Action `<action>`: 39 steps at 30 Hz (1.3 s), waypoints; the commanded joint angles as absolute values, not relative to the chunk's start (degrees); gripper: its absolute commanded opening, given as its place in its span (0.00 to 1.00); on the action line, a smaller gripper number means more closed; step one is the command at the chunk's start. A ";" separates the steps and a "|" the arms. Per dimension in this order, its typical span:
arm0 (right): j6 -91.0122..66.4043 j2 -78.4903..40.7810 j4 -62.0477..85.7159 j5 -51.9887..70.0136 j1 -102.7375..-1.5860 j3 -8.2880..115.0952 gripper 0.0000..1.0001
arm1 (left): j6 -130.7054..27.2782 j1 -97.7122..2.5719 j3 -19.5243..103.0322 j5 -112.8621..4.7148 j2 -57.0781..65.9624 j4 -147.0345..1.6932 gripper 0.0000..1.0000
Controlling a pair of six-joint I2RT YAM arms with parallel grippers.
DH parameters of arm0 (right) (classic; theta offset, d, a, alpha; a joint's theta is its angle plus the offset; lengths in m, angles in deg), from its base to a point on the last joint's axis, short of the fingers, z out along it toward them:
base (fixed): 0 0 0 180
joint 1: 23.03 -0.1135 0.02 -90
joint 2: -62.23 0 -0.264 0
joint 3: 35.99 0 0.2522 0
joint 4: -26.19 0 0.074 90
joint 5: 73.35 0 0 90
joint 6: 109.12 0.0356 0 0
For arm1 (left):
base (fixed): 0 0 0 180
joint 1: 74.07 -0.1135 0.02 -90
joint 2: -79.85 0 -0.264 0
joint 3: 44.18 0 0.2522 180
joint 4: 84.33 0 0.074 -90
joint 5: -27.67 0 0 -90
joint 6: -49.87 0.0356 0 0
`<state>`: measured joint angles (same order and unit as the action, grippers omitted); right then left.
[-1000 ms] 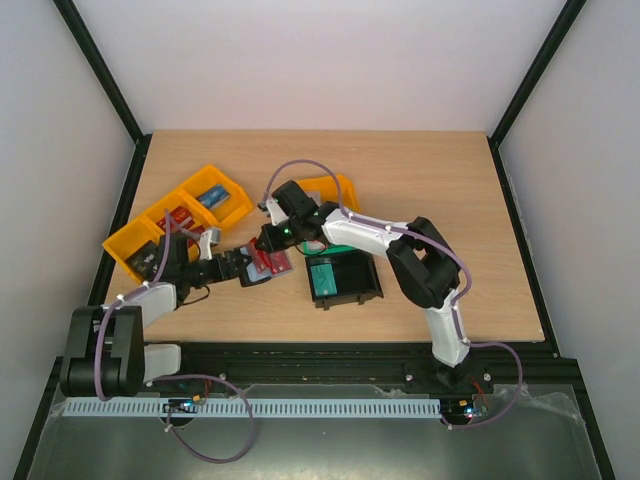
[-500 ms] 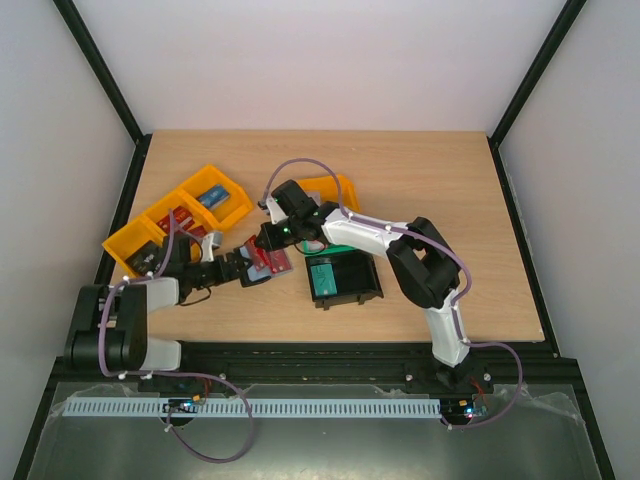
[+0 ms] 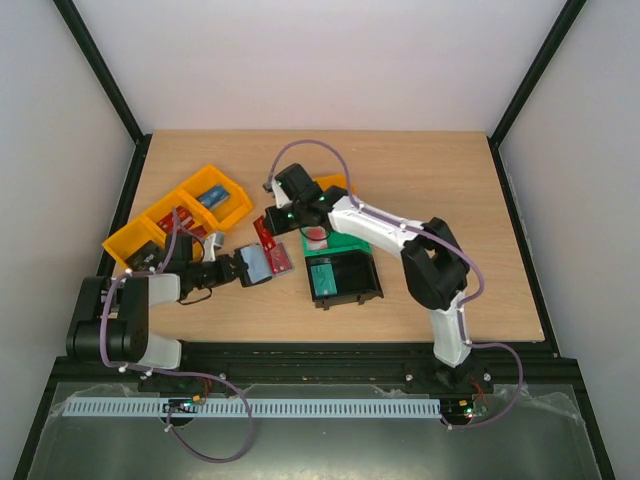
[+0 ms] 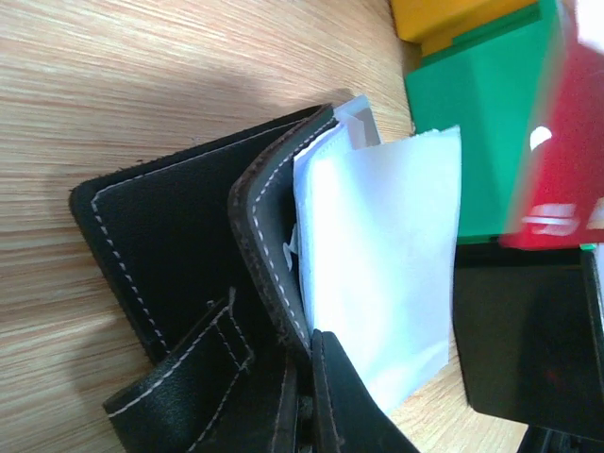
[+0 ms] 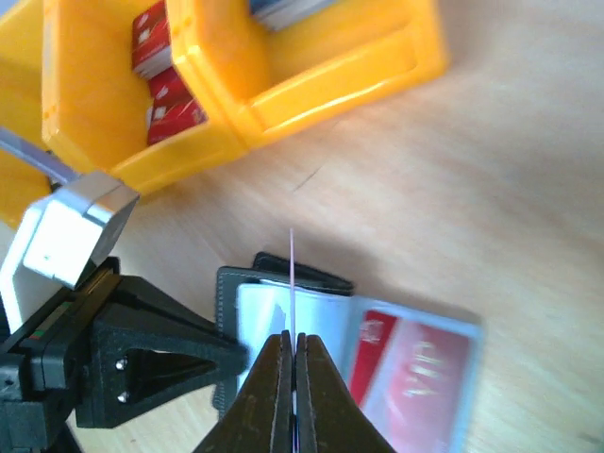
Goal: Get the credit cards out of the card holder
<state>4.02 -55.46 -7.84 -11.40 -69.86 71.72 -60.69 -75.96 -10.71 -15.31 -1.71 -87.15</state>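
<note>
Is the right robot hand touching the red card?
Touching. The right wrist view shows the right gripper shut on the red card, a thin edge-on line poking out between its fingers.

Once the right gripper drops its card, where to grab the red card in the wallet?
Likely the edge of the red card away from the left gripper, from above: it lies flat in the wallet, whose other edge that gripper clamps.

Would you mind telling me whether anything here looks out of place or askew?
Nothing is spilled or broken. The card holder lies open and skewed on the table, its pale inner sleeve fanned out past the black cover while the left pincer clamps one edge.
</note>
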 commanded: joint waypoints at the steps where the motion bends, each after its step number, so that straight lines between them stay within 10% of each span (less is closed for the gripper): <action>1: -1.76 -47.86 -16.73 -2.07 -68.13 74.88 0.02 | -60.44 -76.09 -9.20 -19.05 -3.49 -84.67 0.02; 26: -1.19 -41.98 -15.79 -3.49 -67.92 76.03 0.02 | -58.28 -76.35 -0.49 -31.76 8.14 -62.08 0.75; 39: 18.72 -31.85 3.97 -10.80 -64.82 69.46 0.02 | -34.87 -73.44 16.95 -20.95 26.02 -55.52 0.76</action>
